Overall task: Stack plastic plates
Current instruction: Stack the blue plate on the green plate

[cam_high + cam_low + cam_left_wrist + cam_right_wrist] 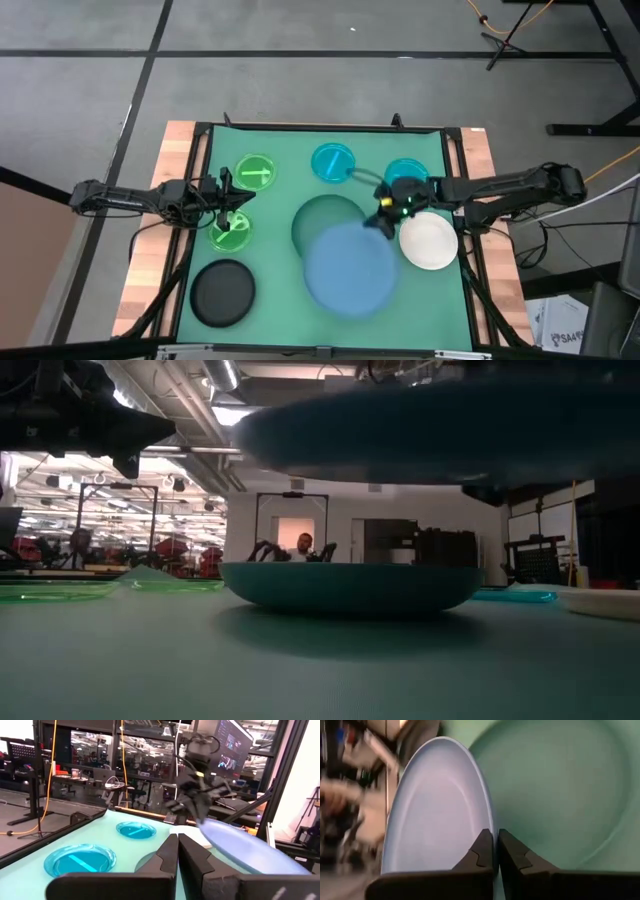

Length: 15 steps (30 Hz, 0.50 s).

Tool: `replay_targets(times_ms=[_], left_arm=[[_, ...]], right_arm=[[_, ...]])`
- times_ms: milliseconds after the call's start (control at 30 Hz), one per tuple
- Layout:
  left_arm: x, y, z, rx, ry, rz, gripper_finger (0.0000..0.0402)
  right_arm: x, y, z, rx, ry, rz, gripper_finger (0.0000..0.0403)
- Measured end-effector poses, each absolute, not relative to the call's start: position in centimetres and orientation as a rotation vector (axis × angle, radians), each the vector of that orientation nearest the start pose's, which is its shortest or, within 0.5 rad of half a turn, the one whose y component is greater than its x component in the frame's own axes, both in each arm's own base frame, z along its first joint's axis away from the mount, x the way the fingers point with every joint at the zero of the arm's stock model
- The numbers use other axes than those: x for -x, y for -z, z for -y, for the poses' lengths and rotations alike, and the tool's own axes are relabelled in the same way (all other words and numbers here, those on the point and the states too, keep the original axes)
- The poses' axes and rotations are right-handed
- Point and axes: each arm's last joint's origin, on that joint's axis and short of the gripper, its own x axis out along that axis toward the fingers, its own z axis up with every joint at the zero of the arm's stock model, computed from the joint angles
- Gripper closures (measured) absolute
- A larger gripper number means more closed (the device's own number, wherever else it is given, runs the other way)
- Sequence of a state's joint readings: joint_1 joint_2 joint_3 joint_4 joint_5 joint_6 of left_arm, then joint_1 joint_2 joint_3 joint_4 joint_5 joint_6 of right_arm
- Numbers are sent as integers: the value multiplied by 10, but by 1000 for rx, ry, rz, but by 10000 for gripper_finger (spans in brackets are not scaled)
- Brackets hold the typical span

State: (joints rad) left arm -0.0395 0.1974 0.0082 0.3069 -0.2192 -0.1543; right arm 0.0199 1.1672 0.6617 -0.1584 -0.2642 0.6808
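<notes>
While your right gripper clamps the one blue plate by its rim, lifted over the teal plate mid-table, count two green, two cyan, one white, one black plate. Left gripper sits closed, empty.

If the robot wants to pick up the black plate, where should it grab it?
Probably by its thin rim. The black plate lies flat on the green mat, so there is nothing else to pinch. The idle left gripper is nearest and could come down on the edge facing it.
</notes>
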Motion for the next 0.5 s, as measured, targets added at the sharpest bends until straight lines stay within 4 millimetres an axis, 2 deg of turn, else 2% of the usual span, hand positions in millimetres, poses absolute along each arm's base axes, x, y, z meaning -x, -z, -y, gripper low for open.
replay_targets(times_ms=[167, 267, 500], left_arm=[[-109, -179, -2, 170, -170, 131, 395], [-109, -179, -2, 171, -170, 131, 395], [-109, -179, -2, 171, -170, 131, 395]], right_arm=[[-227, -219, -51, -735, -222, -852, 403], [-222, -219, -70, -757, -269, -900, 403], [-208, -198, -94, -736, -129, -1098, 403]])
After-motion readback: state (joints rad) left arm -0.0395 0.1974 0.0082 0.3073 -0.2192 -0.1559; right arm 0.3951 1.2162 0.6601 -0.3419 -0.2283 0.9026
